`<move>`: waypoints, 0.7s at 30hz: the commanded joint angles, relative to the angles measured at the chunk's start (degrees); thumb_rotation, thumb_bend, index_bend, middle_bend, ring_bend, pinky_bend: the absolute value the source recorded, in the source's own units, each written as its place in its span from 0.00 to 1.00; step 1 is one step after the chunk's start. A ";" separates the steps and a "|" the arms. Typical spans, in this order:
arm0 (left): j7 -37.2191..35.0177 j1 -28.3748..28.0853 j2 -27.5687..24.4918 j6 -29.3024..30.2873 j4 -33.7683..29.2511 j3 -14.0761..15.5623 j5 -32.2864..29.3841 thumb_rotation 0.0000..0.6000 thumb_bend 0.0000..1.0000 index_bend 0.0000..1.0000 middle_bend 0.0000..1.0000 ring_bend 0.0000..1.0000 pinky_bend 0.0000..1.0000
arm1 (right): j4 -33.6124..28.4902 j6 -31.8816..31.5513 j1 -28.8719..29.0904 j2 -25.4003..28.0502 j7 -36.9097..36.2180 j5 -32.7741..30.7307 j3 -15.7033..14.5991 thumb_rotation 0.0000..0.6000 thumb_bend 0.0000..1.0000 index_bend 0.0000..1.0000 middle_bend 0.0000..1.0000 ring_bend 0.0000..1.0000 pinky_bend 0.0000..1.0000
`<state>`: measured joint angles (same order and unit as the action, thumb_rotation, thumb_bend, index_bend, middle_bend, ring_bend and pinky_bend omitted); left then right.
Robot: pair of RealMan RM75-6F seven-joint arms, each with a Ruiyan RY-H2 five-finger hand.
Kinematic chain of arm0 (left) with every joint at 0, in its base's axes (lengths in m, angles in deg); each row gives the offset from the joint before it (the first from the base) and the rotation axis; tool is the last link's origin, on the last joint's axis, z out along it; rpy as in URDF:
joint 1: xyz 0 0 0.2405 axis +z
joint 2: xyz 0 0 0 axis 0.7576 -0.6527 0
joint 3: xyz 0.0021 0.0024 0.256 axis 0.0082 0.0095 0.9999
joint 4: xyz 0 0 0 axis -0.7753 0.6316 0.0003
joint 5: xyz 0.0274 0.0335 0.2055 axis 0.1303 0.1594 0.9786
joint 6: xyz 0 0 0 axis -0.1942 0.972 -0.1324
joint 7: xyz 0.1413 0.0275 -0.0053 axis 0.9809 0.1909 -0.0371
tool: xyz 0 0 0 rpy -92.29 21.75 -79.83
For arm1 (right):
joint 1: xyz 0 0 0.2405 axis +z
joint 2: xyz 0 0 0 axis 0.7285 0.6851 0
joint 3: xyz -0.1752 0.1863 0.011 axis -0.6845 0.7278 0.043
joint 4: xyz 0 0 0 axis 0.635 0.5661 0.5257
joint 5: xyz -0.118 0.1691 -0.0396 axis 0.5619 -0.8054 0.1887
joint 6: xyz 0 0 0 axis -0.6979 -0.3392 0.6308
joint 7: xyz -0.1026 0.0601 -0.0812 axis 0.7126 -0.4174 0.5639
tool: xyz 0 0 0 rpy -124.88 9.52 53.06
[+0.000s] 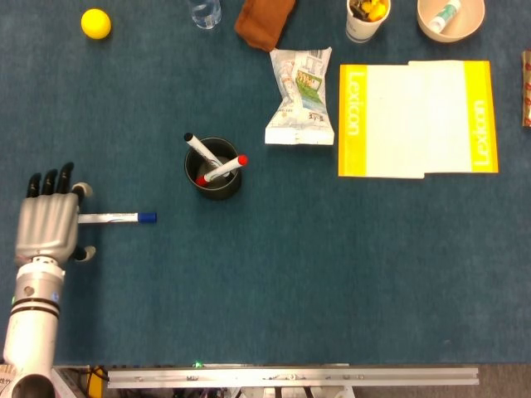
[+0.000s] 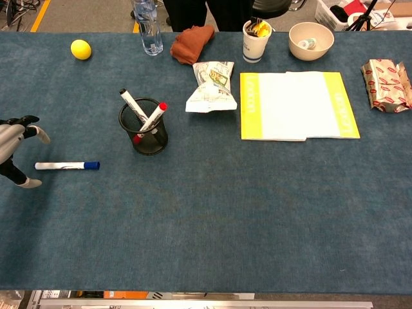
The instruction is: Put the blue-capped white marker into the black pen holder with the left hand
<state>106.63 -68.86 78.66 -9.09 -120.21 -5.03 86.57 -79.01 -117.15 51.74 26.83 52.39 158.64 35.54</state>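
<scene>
Blue felt surface [image 1: 274,282], seen from above and from the chest. Far left: left hand [image 1: 48,222] hovering at the bare end of the blue-capped white marker [image 1: 114,218], fingers [image 1: 50,184] spread and slack, gripping nothing; thumb out to the side near the marker's tail. From the chest view, hand [image 2: 13,151] just short of the marker [image 2: 66,165], whether touching it hard to tell from either view. Marker flat on the surface, lying left-right, blue cap pointing toward the black pen holder [image 1: 216,171], near it but clearly apart.

Advice for the step in hand, as judgement only: lower over the white barrel rather than the tail end, so as to pinch near the middle and avoid a droop on lifting. Thumb on one side, fingers on the other, across the barrel's width; closing along its length likely to roll it away on the felt. Lift straight, then tilt cap-down or tail-down before reaching the holder.

Further right: holder already carrying a black-capped marker [image 1: 200,150] and a red-capped marker [image 1: 222,168], both leaning, so best to enter at the free part of the rim and let go low. Beyond that, snack packet [image 1: 299,98] and yellow-edged notebook [image 1: 417,118], well clear of the path. Right hand not visible in either view.
</scene>
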 commanded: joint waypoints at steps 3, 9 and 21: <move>1.22 -1.24 1.28 -0.12 1.02 0.34 -0.92 1.00 0.02 0.28 0.00 0.00 0.00 | -0.04 0.04 -0.01 0.04 -0.06 0.06 -0.04 1.00 0.12 0.33 0.34 0.30 0.43; 1.18 -2.45 2.37 -0.43 2.15 0.20 -2.37 1.00 0.02 0.30 0.00 0.00 0.00 | -0.03 0.21 0.01 0.05 0.00 0.08 -0.12 1.00 0.12 0.33 0.35 0.30 0.43; 1.07 -4.75 4.46 -0.61 4.35 -0.36 -4.74 1.00 0.02 0.34 0.00 0.00 0.00 | 0.06 0.97 0.23 -0.16 0.76 -0.28 -0.21 1.00 0.12 0.33 0.35 0.30 0.43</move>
<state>107.84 -73.51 82.97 -9.68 -116.00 -5.36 81.83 -78.96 -116.18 51.97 26.67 53.15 158.36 35.32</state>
